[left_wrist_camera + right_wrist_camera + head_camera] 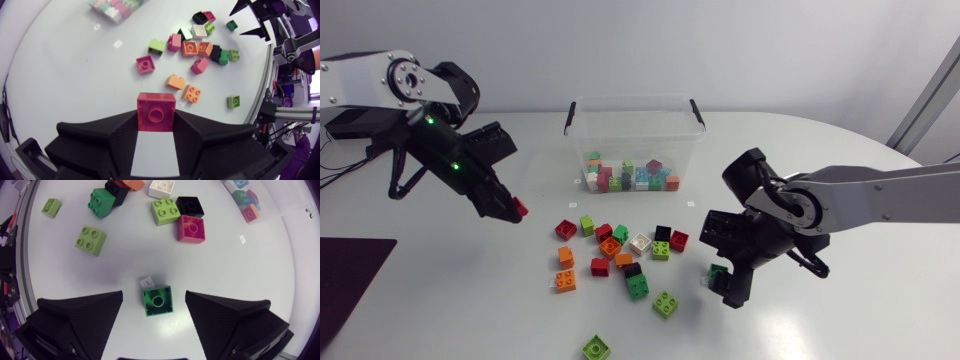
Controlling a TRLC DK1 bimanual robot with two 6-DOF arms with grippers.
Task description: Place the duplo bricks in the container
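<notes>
Between its very tips the left gripper (pixel 156 121) pinches a red brick (pixel 156 107), which could slip short of the container (pixel 632 101). The right gripper (pixel 155 305), spread, straddles a green brick (pixel 158 300) on the tabletop (pixel 240 280) and might nudge it.

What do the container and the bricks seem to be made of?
The container looks like clear, glossy plastic: its contents show through the walls. The bricks seem to be hard moulded plastic, with solid colours and crisp studs. The red brick in the left tool shows a soft sheen.
</notes>
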